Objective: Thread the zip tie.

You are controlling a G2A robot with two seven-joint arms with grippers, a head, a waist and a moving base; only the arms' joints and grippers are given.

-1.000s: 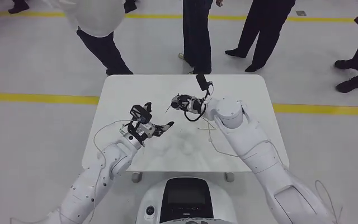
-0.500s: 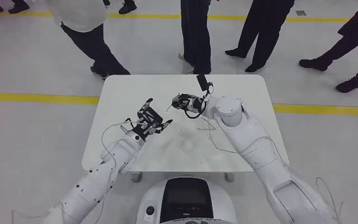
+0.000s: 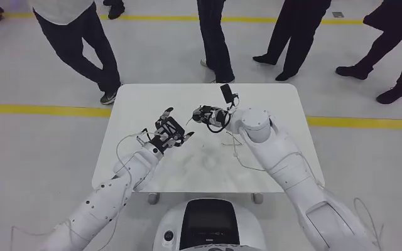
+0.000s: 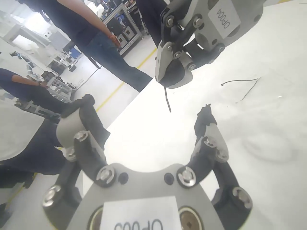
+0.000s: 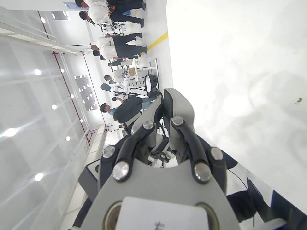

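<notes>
Hovering above the white rectangular table (image 3: 270,169), the left gripper (image 4: 144,113) is spread wide, holding nothing. Just right of it, a thin black plastic zip tie (image 4: 167,99) juts from the right gripper (image 4: 168,80), pinched tight on it, its long axis pointing at the left gripper's gap, tip short of the fingers (image 4: 206,120).

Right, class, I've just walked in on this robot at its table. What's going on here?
The right gripper is shut on a thin black zip tie and holds it above the white table, with the tie's free end poking out toward the left gripper. The left gripper is open and empty, facing that end but not touching it. A second tie lies loose on the table. Nothing is threaded yet.
</notes>
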